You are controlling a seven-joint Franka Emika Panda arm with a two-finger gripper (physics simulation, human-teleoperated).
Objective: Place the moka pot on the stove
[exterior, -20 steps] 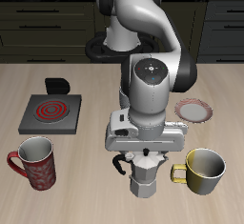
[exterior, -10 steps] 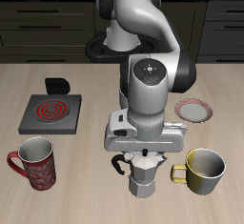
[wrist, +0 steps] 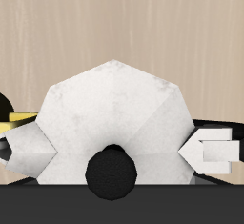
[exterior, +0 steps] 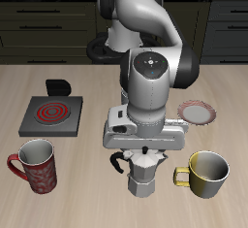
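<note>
Gripper clamped on the moka pot near the tabletop's front edge

The gripper (exterior: 143, 154) holds the silver faceted moka pot (exterior: 143, 175) by its top (black lid knob (wrist: 110, 171) between the fingers (wrist: 212, 150)). The pot sits between a red patterned mug (exterior: 35, 166) and a yellow mug (exterior: 205, 174). The dark grey square stove (exterior: 51, 114) with red coil rings lies well apart, farther back on the wooden tabletop (exterior: 87, 179).

Two cameras: one wide and high, one riding the wrist.

You see the exterior view from the front and above, facing the robot across the table (exterior: 97, 77); your wrist view looks straight down, very close; both share the moka pot (exterior: 143, 172) (wrist: 114, 118).
</note>
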